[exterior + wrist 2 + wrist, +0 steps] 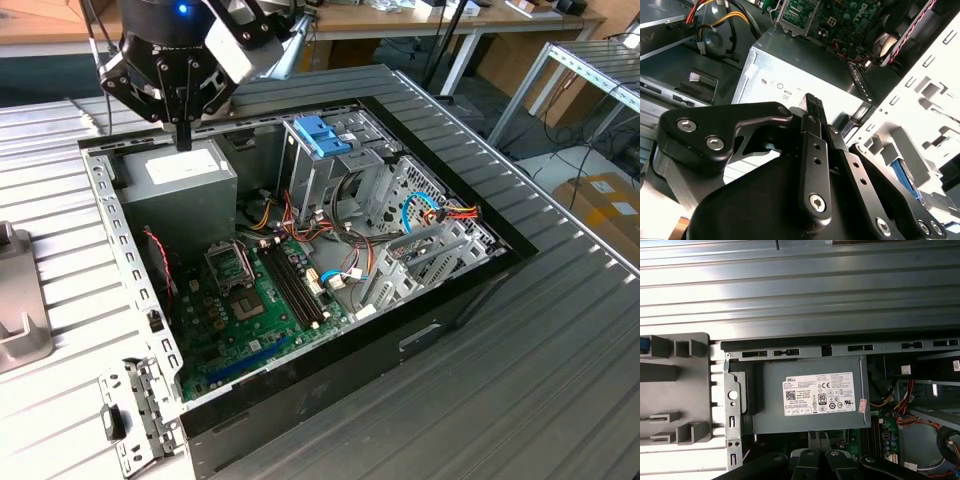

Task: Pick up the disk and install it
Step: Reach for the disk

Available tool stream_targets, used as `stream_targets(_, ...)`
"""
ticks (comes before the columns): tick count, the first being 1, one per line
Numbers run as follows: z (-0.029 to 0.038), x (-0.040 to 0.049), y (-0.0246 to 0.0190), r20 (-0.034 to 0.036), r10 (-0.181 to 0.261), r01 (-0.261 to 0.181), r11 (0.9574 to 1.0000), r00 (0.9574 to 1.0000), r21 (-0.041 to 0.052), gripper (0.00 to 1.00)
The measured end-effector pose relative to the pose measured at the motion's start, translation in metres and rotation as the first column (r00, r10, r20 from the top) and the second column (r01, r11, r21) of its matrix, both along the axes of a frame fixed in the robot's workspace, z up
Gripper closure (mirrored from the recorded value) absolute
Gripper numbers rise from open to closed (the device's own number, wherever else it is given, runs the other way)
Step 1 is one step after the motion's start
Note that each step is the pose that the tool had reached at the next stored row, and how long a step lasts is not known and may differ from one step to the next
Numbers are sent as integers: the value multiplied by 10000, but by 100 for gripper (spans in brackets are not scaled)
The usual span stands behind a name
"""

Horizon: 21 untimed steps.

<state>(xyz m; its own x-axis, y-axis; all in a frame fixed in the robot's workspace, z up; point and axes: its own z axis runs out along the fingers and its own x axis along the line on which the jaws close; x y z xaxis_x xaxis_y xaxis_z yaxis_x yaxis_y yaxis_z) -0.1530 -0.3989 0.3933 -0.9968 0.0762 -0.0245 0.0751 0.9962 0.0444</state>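
Disk (643, 343): prob the blue sliver at the edge of the grey holder (690, 390) in the first wrist view. Too little of it in frame to be sure, and I can't tell how it lies.

Handling, judging by type:
- Metal body, stiff, fairly heavy for its size.
- Smooth faces, so slippery.
- Shock-sensitive, so no drops or knocks.
- Blue plastic rails will prob flex a bit.
- Best hold is likely across the two long sides at mid-length, on the rails/metal edges, not the board side or connector end.

Gripper (183, 140): fingers pinched together w/ nothing btwn them, seen in the exterior view and the second wrist view. It hangs over the PSU (180, 180) at the far corner of the open case (330, 380), tips just above the PSU top. I can't tell if they touch.

Holder sits outside the case on the ribbed table (560, 380), toward the exterior view's left, apart from the gripper. Cage (340, 175) w/ a blue clip (322, 135) stands inside the case, to the exterior view's right of the PSU.

My read: pick-up not yet done.
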Motion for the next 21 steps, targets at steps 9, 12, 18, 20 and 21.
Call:
stream_targets(9,0,-38,0,0,0,0,10000,10000,0,90)
stream_targets(12,0,-46,0,0,0,0,10000,10000,0,90)
stream_targets(18,0,-81,0,0,0,0,10000,10000,0,90)
stream_targets(20,0,-92,0,0,0,0,10000,10000,0,90)
stream_targets(21,0,-98,0,0,0,0,10000,10000,-1,90)
